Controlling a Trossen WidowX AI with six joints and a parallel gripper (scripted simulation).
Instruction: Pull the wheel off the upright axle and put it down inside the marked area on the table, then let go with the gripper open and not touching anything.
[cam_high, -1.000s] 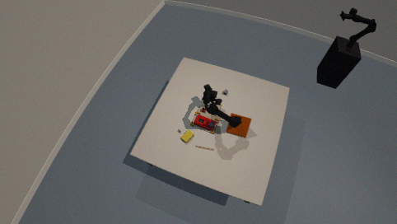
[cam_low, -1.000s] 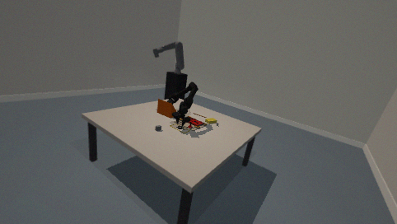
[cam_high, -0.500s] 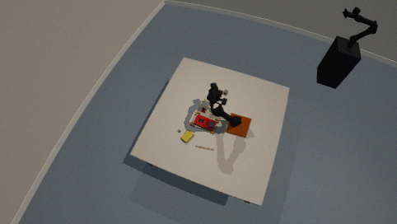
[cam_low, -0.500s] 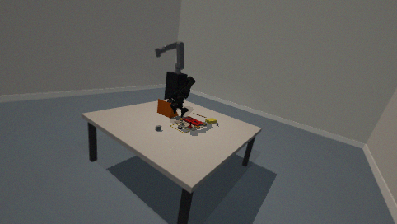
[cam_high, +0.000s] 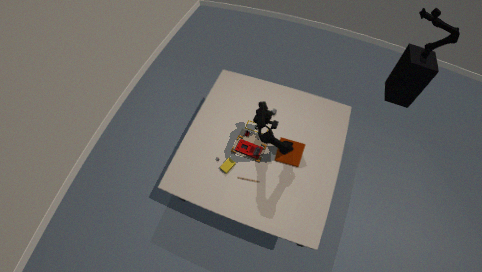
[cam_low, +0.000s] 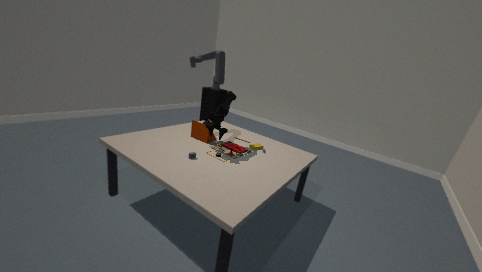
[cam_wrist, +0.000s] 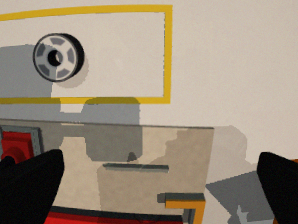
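The wheel (cam_wrist: 65, 54) (cam_low: 218, 155), black with a pale spoked face, lies flat on the table inside the yellow-outlined marked area (cam_wrist: 168, 55) (cam_low: 212, 155). It touches no outline in the wrist view. In the top view the arm hides the wheel. A red stand (cam_wrist: 19, 139) (cam_high: 247, 133) shows at the left edge of the wrist view, partly behind a finger; its axle is hard to make out. My gripper (cam_wrist: 162, 162) (cam_low: 216, 136) is wide open, with nothing between its fingers. It hangs above the grey plate, to the side of the wheel and apart from it.
A red car body (cam_high: 245, 146) (cam_low: 234, 147) is beside the stand. An orange panel (cam_high: 295, 160) (cam_low: 200, 131) stands near the arm's base. A yellow block (cam_high: 227, 165) (cam_low: 256, 146), a thin rod (cam_high: 248, 179) and a small grey cylinder (cam_low: 192, 155) lie on the table.
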